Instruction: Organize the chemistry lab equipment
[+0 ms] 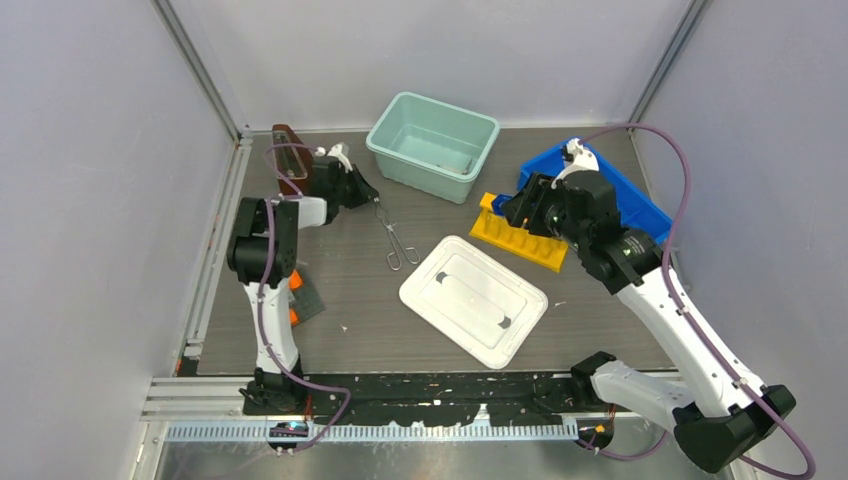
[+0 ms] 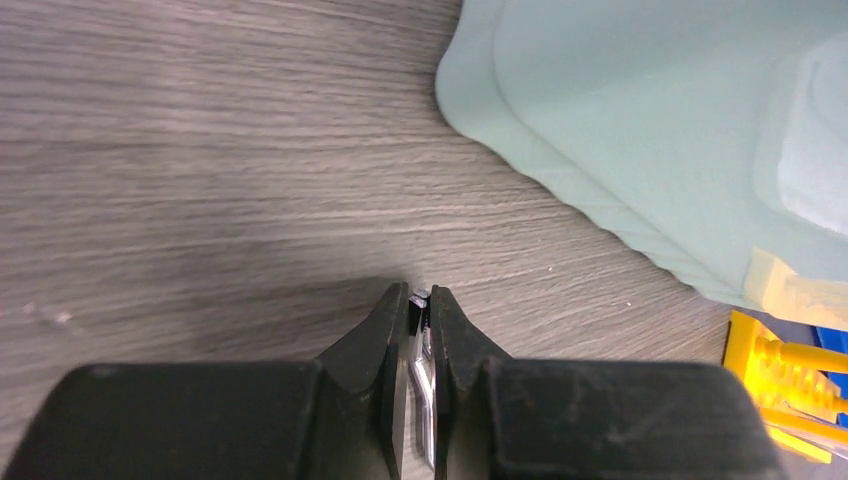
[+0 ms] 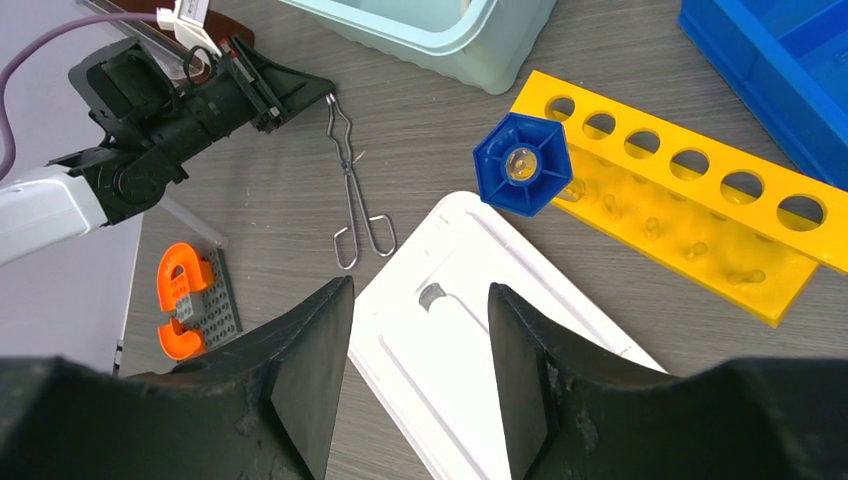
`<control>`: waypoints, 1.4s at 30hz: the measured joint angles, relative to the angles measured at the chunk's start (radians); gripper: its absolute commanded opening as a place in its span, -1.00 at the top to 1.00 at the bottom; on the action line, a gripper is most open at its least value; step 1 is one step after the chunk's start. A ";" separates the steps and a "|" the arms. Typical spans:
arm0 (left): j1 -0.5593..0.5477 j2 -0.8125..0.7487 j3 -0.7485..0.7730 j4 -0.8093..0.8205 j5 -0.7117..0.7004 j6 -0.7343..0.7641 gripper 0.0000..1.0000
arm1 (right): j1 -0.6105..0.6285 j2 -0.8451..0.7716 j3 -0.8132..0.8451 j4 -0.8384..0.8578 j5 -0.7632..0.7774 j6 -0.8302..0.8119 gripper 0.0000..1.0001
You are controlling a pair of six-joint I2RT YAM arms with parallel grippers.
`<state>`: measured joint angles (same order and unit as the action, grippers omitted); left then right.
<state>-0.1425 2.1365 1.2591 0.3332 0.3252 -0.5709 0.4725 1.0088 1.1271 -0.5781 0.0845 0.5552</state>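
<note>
Slim silver wire tongs (image 1: 396,240) lie on the dark table left of the white lid, handle loops toward the near side. My left gripper (image 1: 364,192) is shut on their far tip end. The left wrist view shows the bent silver wire of the tongs (image 2: 424,380) pinched between the black fingers of that gripper (image 2: 420,295). In the right wrist view the tongs (image 3: 352,190) stretch from the left gripper (image 3: 322,96) toward me. A blue knob-like piece (image 3: 521,163) sits at the left end of the yellow rack (image 3: 690,210). My right gripper (image 3: 420,290) hangs open and empty above the yellow rack.
A teal tub (image 1: 432,145) stands at the back centre and a blue bin (image 1: 640,205) at the back right behind the yellow rack (image 1: 520,240). The white lid (image 1: 472,298) lies mid-table. An orange and grey brick piece (image 1: 300,295) lies by the left arm, and a brown holder (image 1: 290,155) at the back left.
</note>
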 measured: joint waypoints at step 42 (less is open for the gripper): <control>0.071 -0.577 -0.223 -0.305 -0.167 0.076 1.00 | 0.189 0.183 0.047 0.092 0.032 -0.041 -0.20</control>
<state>-0.0715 1.5593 1.0363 0.0284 0.1577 -0.4946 0.6613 1.1915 1.1744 -0.4866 0.1169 0.5140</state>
